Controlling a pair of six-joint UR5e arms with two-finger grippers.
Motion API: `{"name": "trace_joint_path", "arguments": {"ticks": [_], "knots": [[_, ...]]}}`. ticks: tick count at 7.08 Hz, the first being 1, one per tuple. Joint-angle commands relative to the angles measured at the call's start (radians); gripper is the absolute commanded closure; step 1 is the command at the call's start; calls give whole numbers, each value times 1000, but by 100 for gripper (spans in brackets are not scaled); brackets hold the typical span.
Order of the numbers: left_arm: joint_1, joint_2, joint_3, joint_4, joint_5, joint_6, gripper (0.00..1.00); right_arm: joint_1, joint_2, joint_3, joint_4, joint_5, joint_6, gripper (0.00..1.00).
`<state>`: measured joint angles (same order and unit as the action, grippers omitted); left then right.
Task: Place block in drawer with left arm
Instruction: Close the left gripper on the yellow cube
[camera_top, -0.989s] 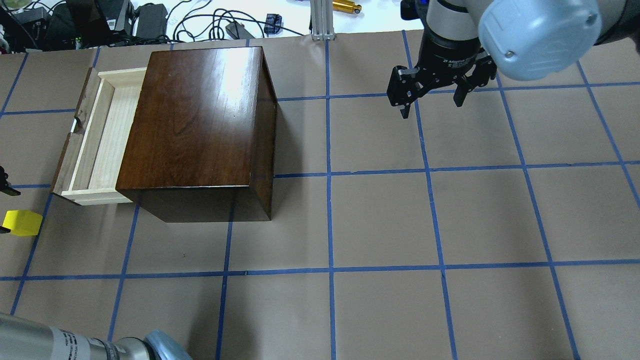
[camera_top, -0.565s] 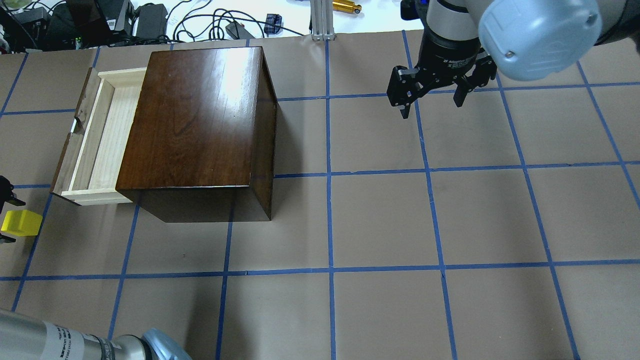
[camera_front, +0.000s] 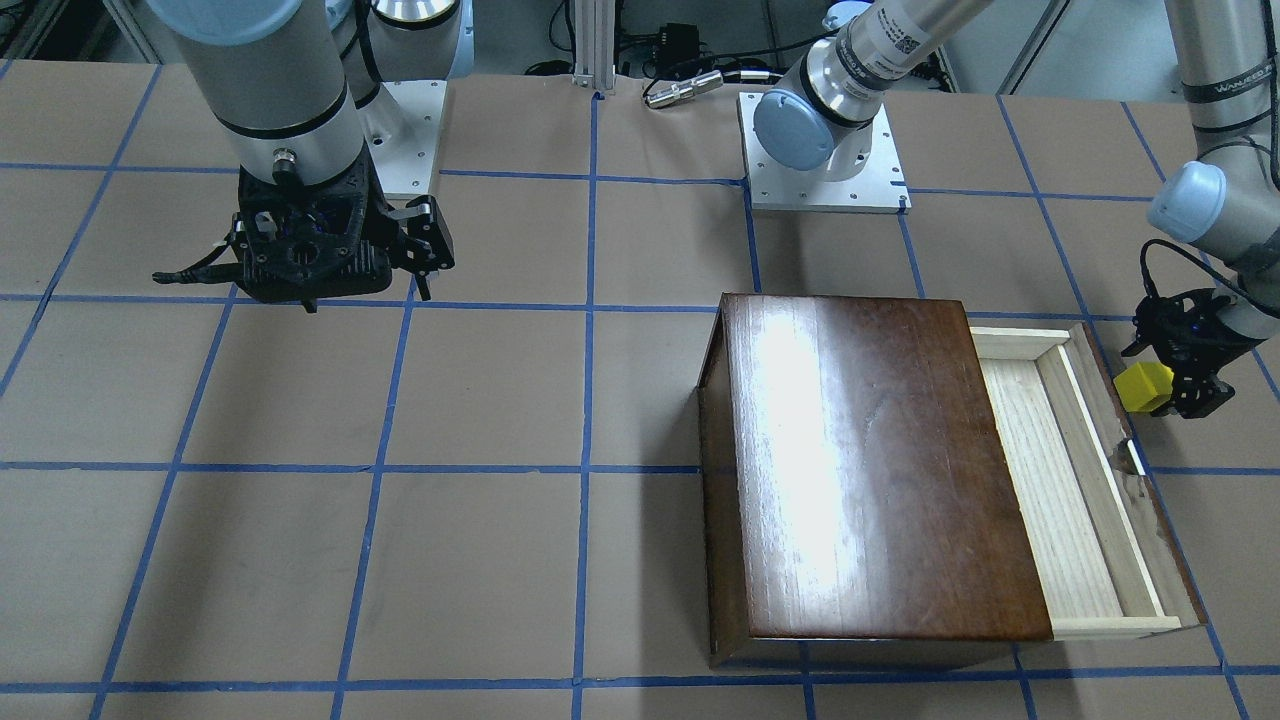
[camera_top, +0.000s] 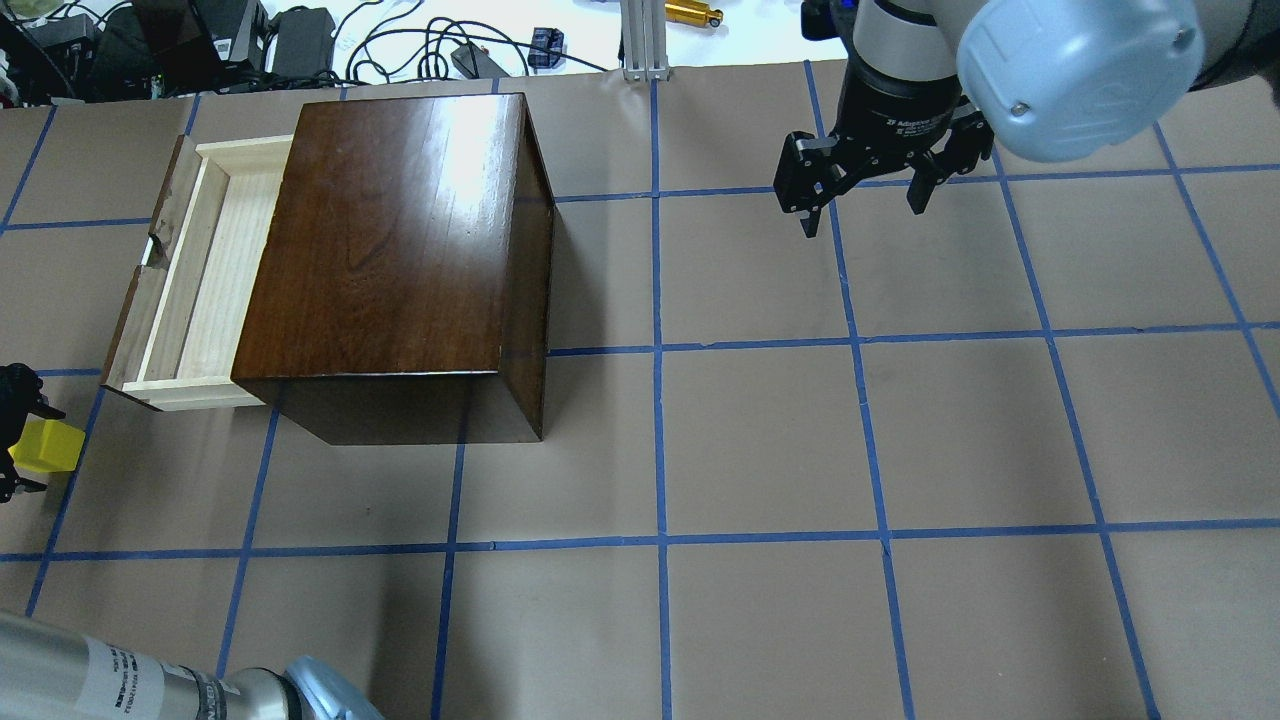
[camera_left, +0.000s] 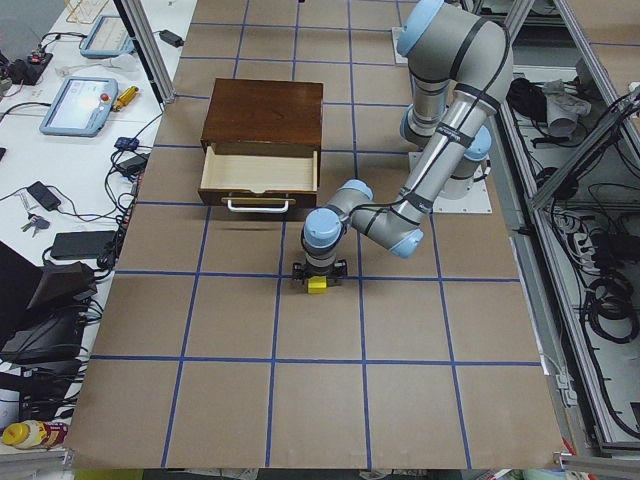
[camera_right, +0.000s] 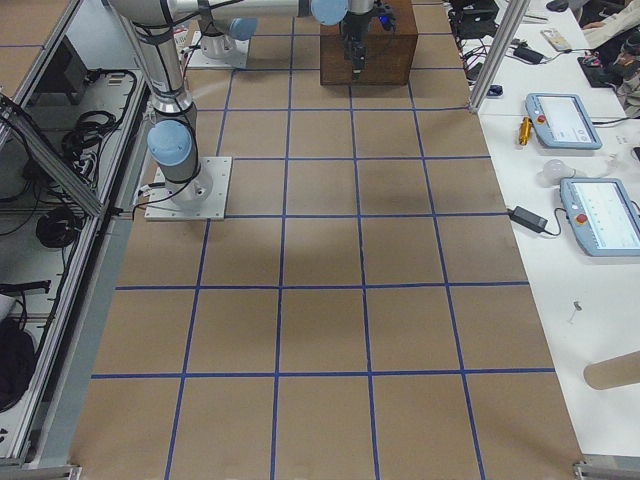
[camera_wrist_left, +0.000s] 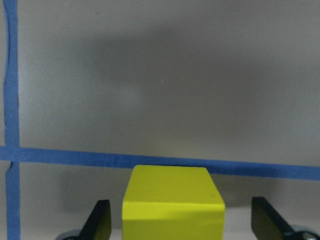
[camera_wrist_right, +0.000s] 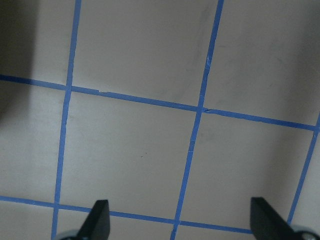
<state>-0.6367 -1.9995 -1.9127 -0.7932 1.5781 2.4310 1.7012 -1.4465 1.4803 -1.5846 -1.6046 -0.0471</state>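
Since a second ago, the left arm's black two-finger hand (camera_wrist_left: 181, 217) has slid in around the small bright yellow cube block (camera_top: 47, 446), which sits unshifted on the brown paper counter (camera_top: 760, 440). Its fingers point straight down and stand wide, with a gap on either side, so I judge this the grasp step. Next it must close, lift, and carry toward 1 to 2 o'clock in the overhead view, over the shallow pale-wood drawer (camera_top: 210, 290) pulled out of the glossy dark-brown wooden box (camera_top: 390, 240). The right hand (camera_top: 863, 212) hangs wide and empty.
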Motion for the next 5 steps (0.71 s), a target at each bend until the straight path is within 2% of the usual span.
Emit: {"name": "trace_joint_path", "arguments": {"ticks": [1, 4, 5], "knots": [[0, -11, 3, 3, 0, 13, 0, 0, 0, 0, 0, 0, 0, 0], [3, -16, 4, 3, 0, 14, 0, 0, 0, 0, 0, 0, 0, 0], [15, -19, 6, 3, -3, 20, 11, 0, 0, 0, 0, 0, 1, 0]]}}
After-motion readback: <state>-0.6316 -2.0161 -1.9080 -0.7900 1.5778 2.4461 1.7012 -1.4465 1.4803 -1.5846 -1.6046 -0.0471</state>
